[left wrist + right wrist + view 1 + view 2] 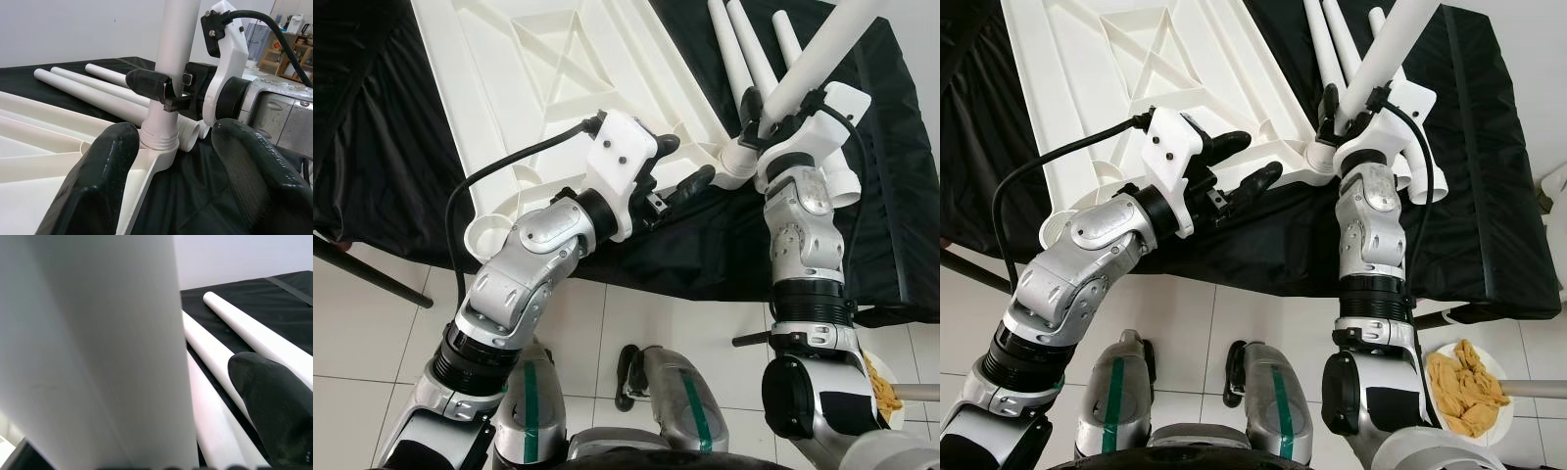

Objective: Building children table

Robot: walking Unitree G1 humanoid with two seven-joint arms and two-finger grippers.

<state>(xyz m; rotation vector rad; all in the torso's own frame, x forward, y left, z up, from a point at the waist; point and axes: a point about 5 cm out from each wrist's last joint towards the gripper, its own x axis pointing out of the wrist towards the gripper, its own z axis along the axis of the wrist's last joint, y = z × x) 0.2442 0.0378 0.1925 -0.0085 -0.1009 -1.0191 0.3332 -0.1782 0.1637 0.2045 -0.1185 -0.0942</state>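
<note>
A white plastic table top lies upside down on a black cloth. At its near right corner a white leg stands tilted in the socket. My right gripper is shut on this leg just above the socket; in the left wrist view one of its fingers wraps the leg. Close to the left of the socket, my left gripper is open, its fingers either side of the corner without touching the leg. Three loose legs lie on the cloth behind.
Another empty socket sits at the table top's near left corner. The black cloth hangs over the front edge. Below are a white tiled floor, dark metal bars, and a crumpled yellow cloth on a round white surface by my right side.
</note>
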